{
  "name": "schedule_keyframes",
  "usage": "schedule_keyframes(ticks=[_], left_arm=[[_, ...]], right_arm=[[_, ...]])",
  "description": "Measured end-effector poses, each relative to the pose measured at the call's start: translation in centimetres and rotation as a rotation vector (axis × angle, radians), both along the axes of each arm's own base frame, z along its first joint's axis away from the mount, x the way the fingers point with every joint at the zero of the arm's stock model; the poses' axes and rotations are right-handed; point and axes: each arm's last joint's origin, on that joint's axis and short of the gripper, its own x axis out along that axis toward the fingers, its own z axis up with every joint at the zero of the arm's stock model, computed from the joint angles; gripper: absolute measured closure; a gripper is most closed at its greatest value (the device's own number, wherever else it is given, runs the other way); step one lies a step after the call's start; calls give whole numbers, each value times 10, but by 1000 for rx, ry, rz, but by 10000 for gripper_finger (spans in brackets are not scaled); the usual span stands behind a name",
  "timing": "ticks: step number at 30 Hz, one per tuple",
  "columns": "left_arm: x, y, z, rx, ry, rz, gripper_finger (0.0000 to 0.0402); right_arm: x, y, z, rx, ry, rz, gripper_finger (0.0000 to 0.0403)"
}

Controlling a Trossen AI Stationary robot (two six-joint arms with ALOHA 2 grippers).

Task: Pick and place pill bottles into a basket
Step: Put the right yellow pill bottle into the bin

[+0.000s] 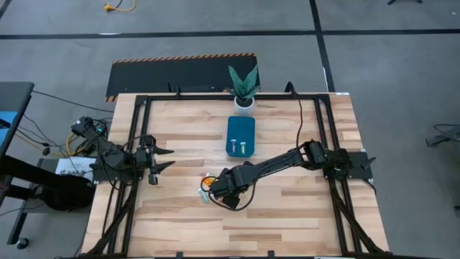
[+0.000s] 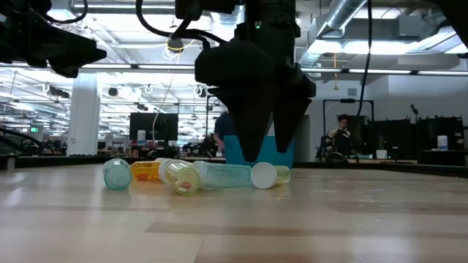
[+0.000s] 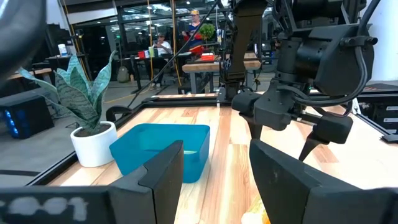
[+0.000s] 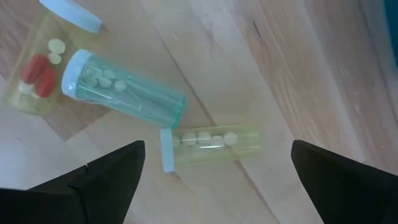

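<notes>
Teal basket [image 1: 241, 136] sits mid-tabletop [image 1: 287, 223] with two bottles inside. Near it, more bottles [image 2: 191, 175] lie on their sides in a loose cluster. Above them hangs the right end effector [image 2: 265, 150], fingers spread wide and empty. At the tabletop's left edge, the left end effector [image 1: 167, 158] waits, also spread.

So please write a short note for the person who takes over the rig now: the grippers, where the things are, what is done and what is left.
Right gripper: open, empty, hovering over the loose pill bottles, centred on the yellow bottle.
Left gripper: open, empty, waiting at the table's left side.
Basket: mid-table, in front of the potted plant; two bottles lie at its near end.
Done: those two bottles.
Left: the bottles lying on the table near the right gripper, among them the green bottle and an amber bottle beside it. The low view shows about five in the cluster.
</notes>
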Motion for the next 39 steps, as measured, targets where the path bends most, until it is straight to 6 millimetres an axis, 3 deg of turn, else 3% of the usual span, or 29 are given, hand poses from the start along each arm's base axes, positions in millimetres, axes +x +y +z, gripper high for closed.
schedule_keyframes(ticks=[30,39], left_arm=[[0,0,0,0,0,0,226],[0,0,0,0,0,0,226]], right_arm=[[0,-1,0,-25,-3,3,3],[5,-4,0,44,-28,-18,3]])
